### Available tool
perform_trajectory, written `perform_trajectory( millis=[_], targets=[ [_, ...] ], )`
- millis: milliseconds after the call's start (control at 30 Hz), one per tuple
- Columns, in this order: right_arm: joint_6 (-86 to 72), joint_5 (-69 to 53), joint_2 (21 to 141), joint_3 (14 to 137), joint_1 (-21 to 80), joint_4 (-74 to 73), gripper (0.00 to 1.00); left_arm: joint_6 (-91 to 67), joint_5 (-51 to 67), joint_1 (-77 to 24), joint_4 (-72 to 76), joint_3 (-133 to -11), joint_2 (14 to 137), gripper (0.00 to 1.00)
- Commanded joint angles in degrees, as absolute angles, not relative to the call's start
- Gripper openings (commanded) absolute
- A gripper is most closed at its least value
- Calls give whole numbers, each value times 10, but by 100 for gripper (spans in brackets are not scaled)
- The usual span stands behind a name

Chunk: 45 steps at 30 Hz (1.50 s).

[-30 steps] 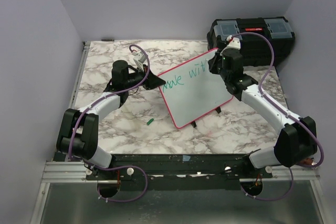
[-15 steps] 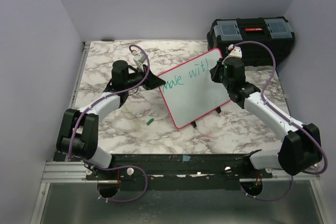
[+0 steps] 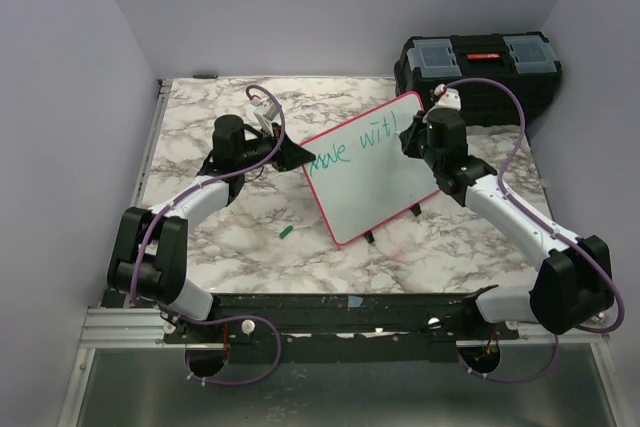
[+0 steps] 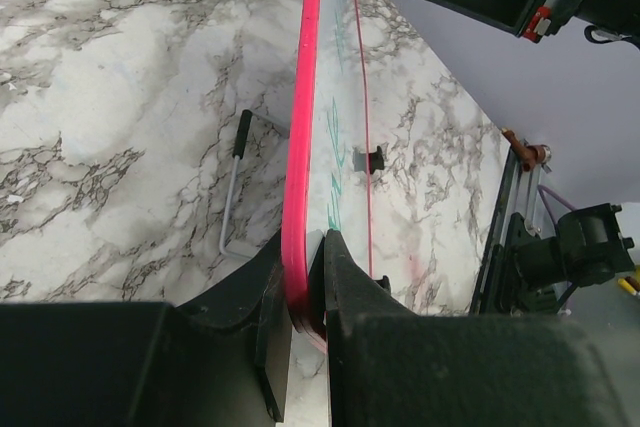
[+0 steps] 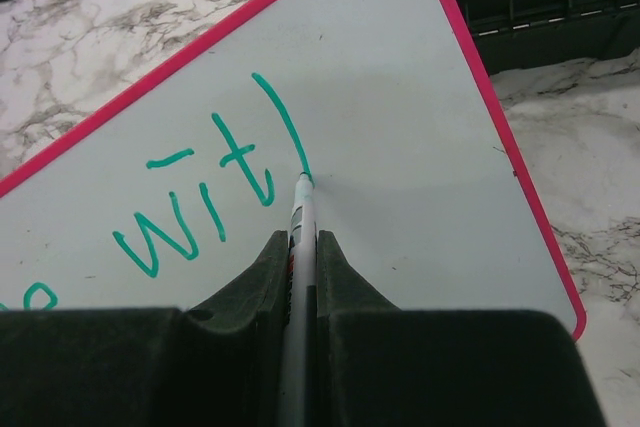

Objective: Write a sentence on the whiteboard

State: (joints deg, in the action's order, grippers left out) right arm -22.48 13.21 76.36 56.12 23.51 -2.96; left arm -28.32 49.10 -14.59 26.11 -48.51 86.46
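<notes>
Table [image 3: 190, 112]: marble top under both our arms; the board's lower edge rests on it between our two grippers
Toolbox [image 3: 480, 65]: black, behind our right gripper, apart from the board, and we judge it has no part in this step
Whiteboard [image 3: 375, 187]: pink-framed, propped on edge and tilted, its face turned to our right gripper and its left edge in our left one
Left gripper [image 4: 305, 267]: jaws pressed onto the pink frame, one on each side, steadying the board
Right gripper [image 5: 303, 247]: jaws pinching the marker, whose barrel runs forward out between them
Marker [image 5: 298, 209]: tip on the board just ahead of our right fingers, at the foot of a long teal stroke
Writing [image 5: 205, 209]: teal "wit" left of the tip, more letters further left, bare white to its right
Green piece [image 3: 286, 233]: small, on the table, back toward the bases from our left gripper; perhaps the marker's cap
Step in hand: we judge we are mid-word, ending a tall downstroke, the sentence far from done
Next move: we lift the tip a little, shift right along the line and press lightly, so the board does not slip in our left grip
</notes>
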Motion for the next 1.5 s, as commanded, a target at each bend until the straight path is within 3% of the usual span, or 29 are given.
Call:
perform_trajectory(
  millis=[0,633,1467],
  targets=[
    [-223,138,778,596,233,-33,1,-201,486,-145,270,-477,859,0],
    [-212,198,823,636,231,-35,1,-202,486,-145,272,-479,865,0],
    [-224,196,744,561,229,-51,1,-203,461,-145,249,-488,882,0]
  ],
)
